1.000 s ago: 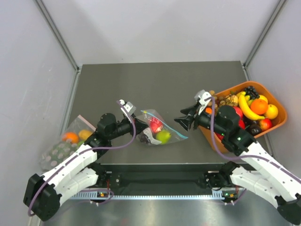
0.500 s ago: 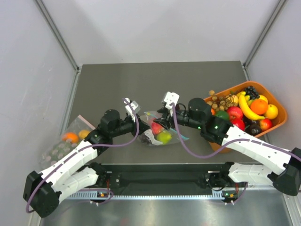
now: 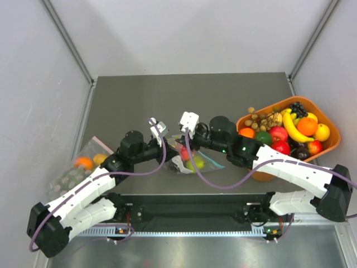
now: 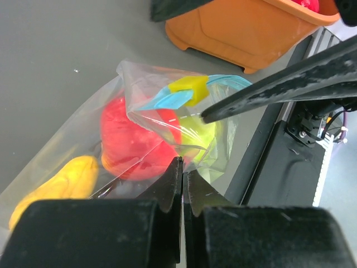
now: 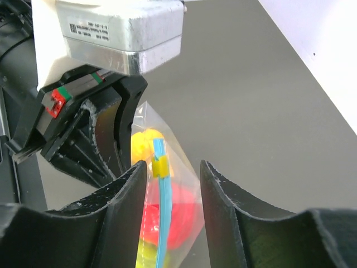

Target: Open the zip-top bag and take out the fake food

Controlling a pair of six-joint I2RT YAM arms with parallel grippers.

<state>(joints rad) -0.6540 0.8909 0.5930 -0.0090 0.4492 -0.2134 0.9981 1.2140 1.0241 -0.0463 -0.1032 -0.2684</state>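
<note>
The zip-top bag [image 3: 192,160] is held up above the table [image 3: 167,95] between the two arms, near its front edge, with the left gripper [image 4: 181,173] clenched on the clear film at one side of the mouth. The right gripper [image 5: 173,166] stands with its jaws apart, straddling the teal zip strip [image 5: 162,223] and its yellow slider [image 5: 160,166] without touching either, as far as I can see. To my mind the thing now is to close squarely on the slider or the lip just beside it, not on loose film, and pull along the strip away from the left hand so the bag stays taut. The red apple [image 4: 131,142], the lime-green fruit [image 4: 203,131] and the yellow lemon [image 4: 61,181] show through the plastic. I cannot pick out any grapes, nor tell whether the zip is already parted. From above, both sets of fingers and part of the bag are hidden under the arms.
</note>
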